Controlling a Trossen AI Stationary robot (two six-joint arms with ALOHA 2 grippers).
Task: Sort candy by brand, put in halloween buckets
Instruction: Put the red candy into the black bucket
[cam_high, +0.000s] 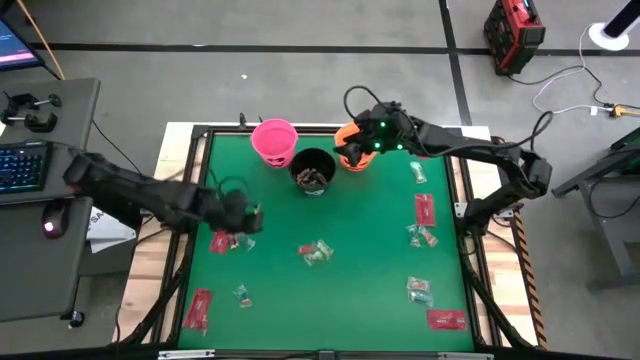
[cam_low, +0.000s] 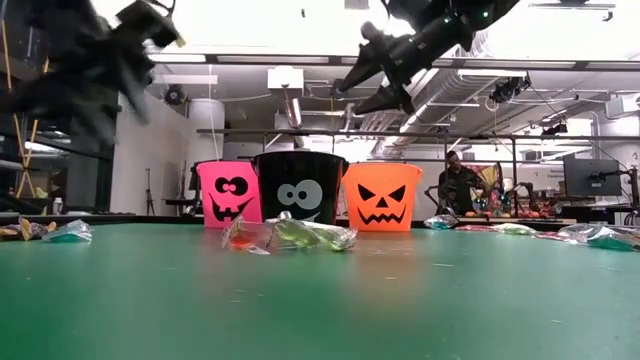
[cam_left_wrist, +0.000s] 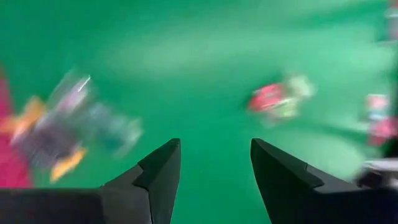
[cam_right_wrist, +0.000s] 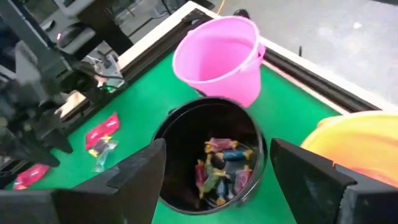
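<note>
- High view: my left gripper (cam_high: 243, 215) hangs over the left part of the green table (cam_high: 360, 290), just beside a red packet (cam_high: 220, 241) and a small clear-wrapped sweet (cam_high: 240, 243) that lie a little nearer the front edge. My right gripper (cam_high: 350, 140) reaches to the back of the table, over the orange bucket (cam_high: 350, 158). The black bucket (cam_high: 313, 172) stands between that one and the pink bucket (cam_high: 274, 141). More candy is scattered about: a cluster at mid-table (cam_high: 316, 252), a red packet at front left (cam_high: 198, 308), and red packets and green-wrapped pieces down the right side (cam_high: 424, 210).
- Low view: the three buckets stand in a row, pink (cam_low: 228, 194), black (cam_low: 299, 187), orange (cam_low: 381, 196), with a crinkly clear-wrapped pile (cam_low: 290, 234) in front of them. My right gripper (cam_low: 362, 84) hovers above the orange one. A person (cam_low: 458, 185) sits in the room behind.
- Left wrist view: my left fingers (cam_left_wrist: 160, 169) are spread apart with nothing between them; blurred candy lies on the green beyond them to either side (cam_left_wrist: 280, 98).
- Right wrist view: my right fingers (cam_right_wrist: 140, 168) stand wide and empty. Between and past them sits the black bucket (cam_right_wrist: 171, 134) holding several wrapped sweets (cam_right_wrist: 221, 165), the pink bucket (cam_right_wrist: 217, 59) behind it, the orange rim (cam_right_wrist: 354, 140) beside one finger.
</note>
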